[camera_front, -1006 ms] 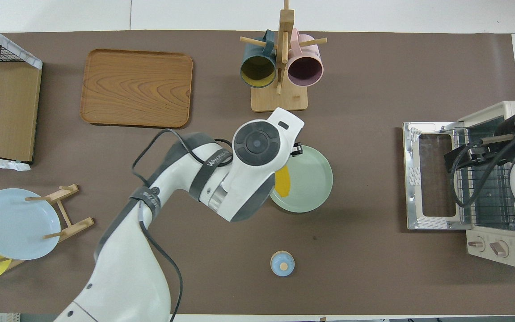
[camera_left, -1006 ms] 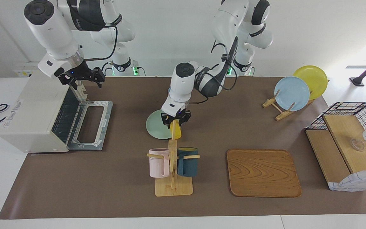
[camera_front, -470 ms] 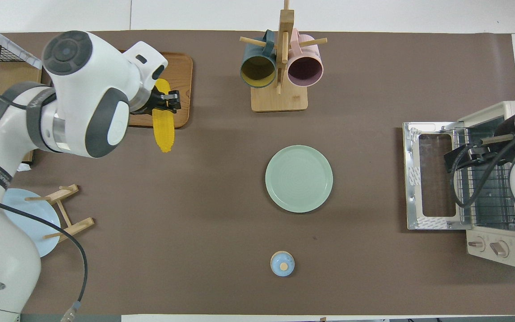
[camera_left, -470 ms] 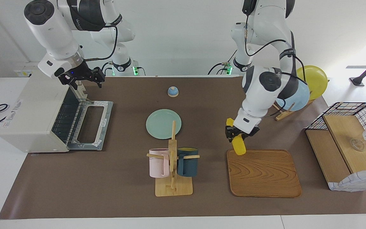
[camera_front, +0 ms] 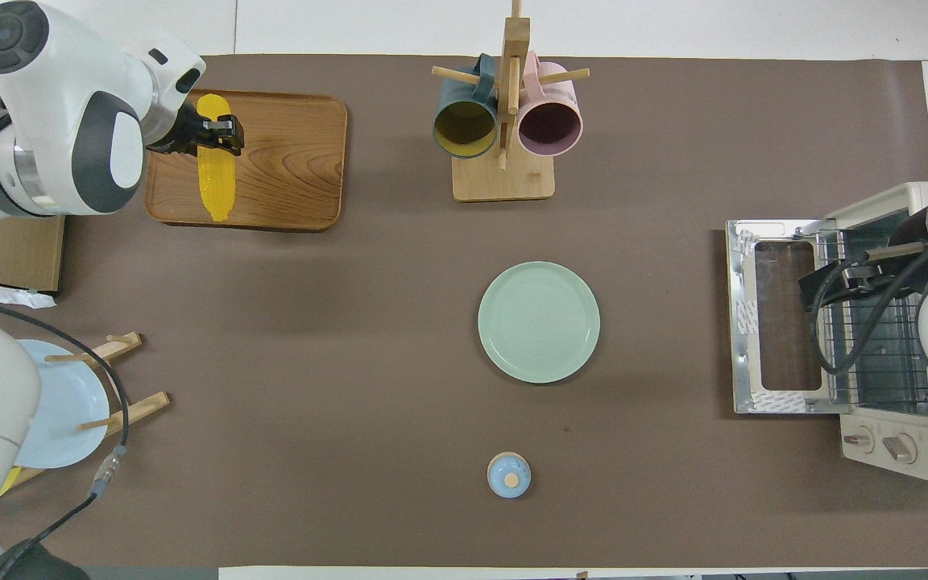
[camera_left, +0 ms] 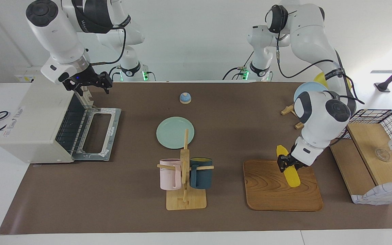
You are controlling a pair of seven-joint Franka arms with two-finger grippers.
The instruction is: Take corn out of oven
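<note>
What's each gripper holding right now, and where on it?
Left gripper: the corn, gripped around the middle of the cob, over the wooden tray. Right gripper: nothing, waiting above the open oven.

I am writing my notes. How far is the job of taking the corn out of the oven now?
Done: the oven stands open, its rack bare, the corn out. In hand: the left gripper is shut on the corn over the wooden tray. Left: letting go of it there, probably. The right gripper waits over the oven door.
</note>
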